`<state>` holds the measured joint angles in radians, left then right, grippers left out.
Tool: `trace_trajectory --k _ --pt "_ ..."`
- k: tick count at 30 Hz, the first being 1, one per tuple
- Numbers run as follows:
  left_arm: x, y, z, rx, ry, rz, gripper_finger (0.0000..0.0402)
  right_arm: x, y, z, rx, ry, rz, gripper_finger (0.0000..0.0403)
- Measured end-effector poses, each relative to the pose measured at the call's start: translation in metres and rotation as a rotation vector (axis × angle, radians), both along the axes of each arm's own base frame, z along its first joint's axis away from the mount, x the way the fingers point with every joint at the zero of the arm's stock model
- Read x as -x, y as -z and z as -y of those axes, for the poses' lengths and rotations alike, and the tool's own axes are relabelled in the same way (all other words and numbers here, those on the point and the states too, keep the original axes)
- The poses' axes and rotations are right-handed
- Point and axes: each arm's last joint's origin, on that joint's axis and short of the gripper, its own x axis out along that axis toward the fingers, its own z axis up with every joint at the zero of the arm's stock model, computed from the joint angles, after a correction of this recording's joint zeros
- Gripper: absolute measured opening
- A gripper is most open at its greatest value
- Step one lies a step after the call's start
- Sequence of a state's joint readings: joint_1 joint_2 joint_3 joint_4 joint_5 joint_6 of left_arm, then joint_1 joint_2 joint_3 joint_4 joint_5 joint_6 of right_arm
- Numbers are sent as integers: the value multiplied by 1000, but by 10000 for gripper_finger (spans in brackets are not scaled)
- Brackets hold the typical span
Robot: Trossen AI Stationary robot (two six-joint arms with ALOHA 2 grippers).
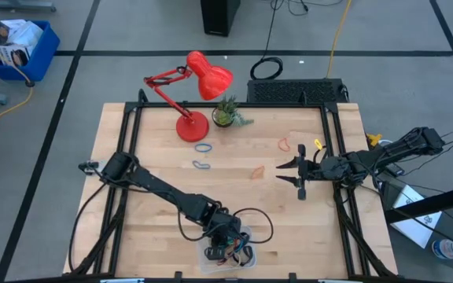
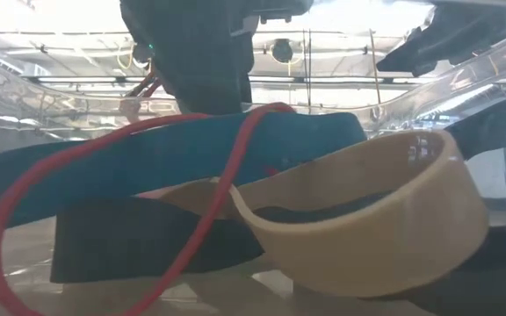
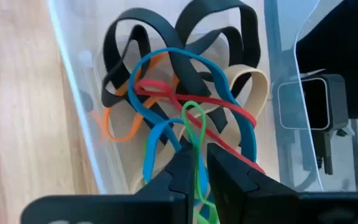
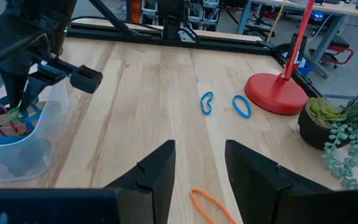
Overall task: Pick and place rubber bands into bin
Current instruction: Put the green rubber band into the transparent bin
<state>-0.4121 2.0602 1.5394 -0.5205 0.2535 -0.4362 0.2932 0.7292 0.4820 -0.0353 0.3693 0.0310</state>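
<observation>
Pale wooden planks form the table (image 1: 171, 236), framed by black rails, with grey floor around it. At the far edge stand a red desk lamp (image 1: 197, 86) and a small potted plant (image 1: 226, 114).

At the near edge sits the bin (image 1: 228, 253), a clear shallow tray holding a tangle of rubber bands (image 3: 185, 93): black, blue, red, orange, tan and green loops piled over one another. The left gripper (image 3: 194, 180) hangs over this pile, and a green band (image 3: 196, 134) runs down through the narrow gap between its jaws, which stand only slightly parted; whether they grip the green band or merely flank it cannot be told. From table height, a wide tan band (image 2: 367, 219) and a thin red band (image 2: 121, 211) fill the foreground inside the tray's clear wall.

More bands lie loose on the wood: two blue bands (image 4: 224, 104) near the lamp's base, an orange band (image 4: 211, 205) just ahead of the right gripper (image 4: 201, 177), and a red one (image 1: 285, 144) further back toward the far edge. The right gripper hovers over the table's right side, well apart from the bin, jaws spread and holding nothing.
</observation>
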Motion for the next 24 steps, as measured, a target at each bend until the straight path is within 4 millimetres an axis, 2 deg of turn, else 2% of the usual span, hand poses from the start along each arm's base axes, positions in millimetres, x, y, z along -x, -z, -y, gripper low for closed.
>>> trace_trajectory --k 19,24 --pt "-2 0 -4 7 -27 -8 52 0 0 0 -9 3 1 134" --pt "-3 0 -6 6 -31 -8 84 0 0 0 -9 3 1 134"
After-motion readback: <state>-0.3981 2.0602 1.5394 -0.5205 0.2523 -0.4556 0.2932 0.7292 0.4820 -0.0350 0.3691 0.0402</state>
